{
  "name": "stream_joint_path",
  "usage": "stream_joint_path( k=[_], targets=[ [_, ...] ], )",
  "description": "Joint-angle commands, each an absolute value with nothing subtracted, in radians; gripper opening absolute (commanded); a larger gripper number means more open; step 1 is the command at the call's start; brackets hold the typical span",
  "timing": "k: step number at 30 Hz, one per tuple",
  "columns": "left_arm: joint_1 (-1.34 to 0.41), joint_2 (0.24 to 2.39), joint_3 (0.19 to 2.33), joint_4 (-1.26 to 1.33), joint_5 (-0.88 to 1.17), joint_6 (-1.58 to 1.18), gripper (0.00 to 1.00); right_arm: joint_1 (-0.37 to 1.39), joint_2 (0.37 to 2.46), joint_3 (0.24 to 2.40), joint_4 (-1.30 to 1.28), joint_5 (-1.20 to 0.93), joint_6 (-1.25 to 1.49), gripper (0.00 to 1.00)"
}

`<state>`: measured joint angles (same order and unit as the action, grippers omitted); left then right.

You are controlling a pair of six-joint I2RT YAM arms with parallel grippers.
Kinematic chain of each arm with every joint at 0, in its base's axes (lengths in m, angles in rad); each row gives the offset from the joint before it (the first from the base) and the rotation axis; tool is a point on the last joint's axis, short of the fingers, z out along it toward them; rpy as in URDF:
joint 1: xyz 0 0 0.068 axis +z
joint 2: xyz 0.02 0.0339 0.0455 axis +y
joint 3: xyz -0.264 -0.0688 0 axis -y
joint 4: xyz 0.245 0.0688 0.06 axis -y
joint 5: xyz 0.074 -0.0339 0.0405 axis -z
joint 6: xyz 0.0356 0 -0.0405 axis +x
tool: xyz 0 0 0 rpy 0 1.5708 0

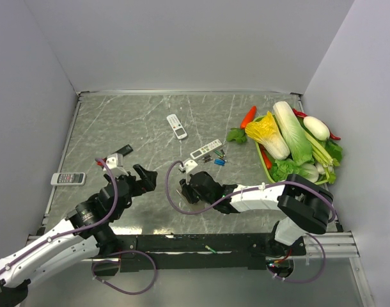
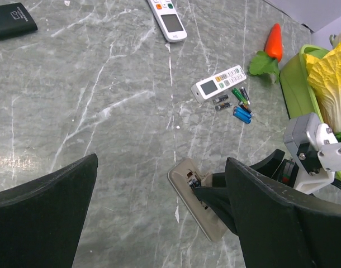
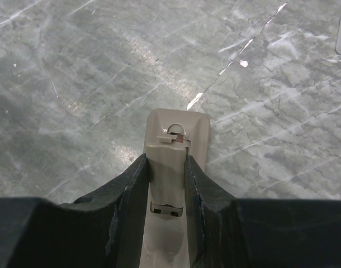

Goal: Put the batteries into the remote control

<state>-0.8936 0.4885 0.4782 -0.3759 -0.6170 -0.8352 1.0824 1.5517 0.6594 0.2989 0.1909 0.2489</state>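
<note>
the right claw [image 3: 166, 162] is clamped on the remote's battery cover: its two black, rough-edged fingers [image 3: 126, 190] press the long sides of the cover, with the far end sticking out past the tips. the remote is a flat grey-beige slab of matte plastic with rounded corners, back side up. a rectangular recess runs along its middle beneath the cover, and a small bent wire contact sits at the far end of it. from the left wrist view the remote [image 2: 199, 201] lies low on the surface [image 1: 118, 128], a grey-green stone-look sheet crossed by thin white veins.

the left claw [image 2: 162, 167] stands wide apart and holds nothing. its broad black fingers frame bare stone, and the remote sits just inside the right-hand finger, near but not gripped.

the batteries [image 2: 237, 103] lie beyond both claws, well apart from them — a loose cluster of tiny smooth cylinders, green, blue and dark. they lie just beside a slim remote [image 2: 219, 82], which is white, long and narrow with a small screen. farther off to the right claw's side is a green tray [image 2: 290, 89] with a ruffled yellow cabbage [image 2: 332, 84] in it. a glossy orange carrot [image 2: 274, 42] with a leafy green top lies near its rim.
</note>
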Motion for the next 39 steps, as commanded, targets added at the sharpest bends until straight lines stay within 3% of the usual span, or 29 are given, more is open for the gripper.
stream_joint_path(
  k=[1,39],
  targets=[
    [-0.893,0.494,0.480,-0.327,-0.609,-0.836,0.99,1.091,1.569,0.649,0.327,0.190,0.250,0.00],
    [-0.893,0.505,0.469,-0.321,-0.601,-0.838,0.99,1.092,1.520,0.670,0.255,0.169,0.216,0.00]
  ],
)
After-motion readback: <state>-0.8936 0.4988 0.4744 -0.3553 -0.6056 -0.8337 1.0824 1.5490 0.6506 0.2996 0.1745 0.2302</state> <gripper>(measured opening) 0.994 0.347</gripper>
